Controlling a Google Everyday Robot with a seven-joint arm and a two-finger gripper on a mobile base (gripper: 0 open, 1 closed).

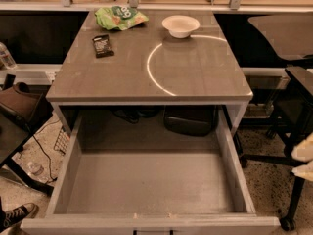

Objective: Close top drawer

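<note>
The top drawer (pixel 66 177) is a wide, deep grey box pulled far out from under the grey tabletop (pixel 195 77). It holds a black bag and cables at the back. Its flat front runs along the bottom edge of the view, and the top of a small dark handle (pixel 153 232) just shows there. Only the cream fingertips of my gripper (pixel 304 153) show at the right edge, to the right of the drawer and apart from it.
On the tabletop lie a green bag (pixel 120 17), a white bowl (pixel 180 25) and a dark snack bar (pixel 102 45). A black chair (pixel 296 89) stands at the right. A black bag (pixel 190 120) sits in the drawer. A shoe (pixel 14 214), cables and a bottle (pixel 34 168) lie at the left.
</note>
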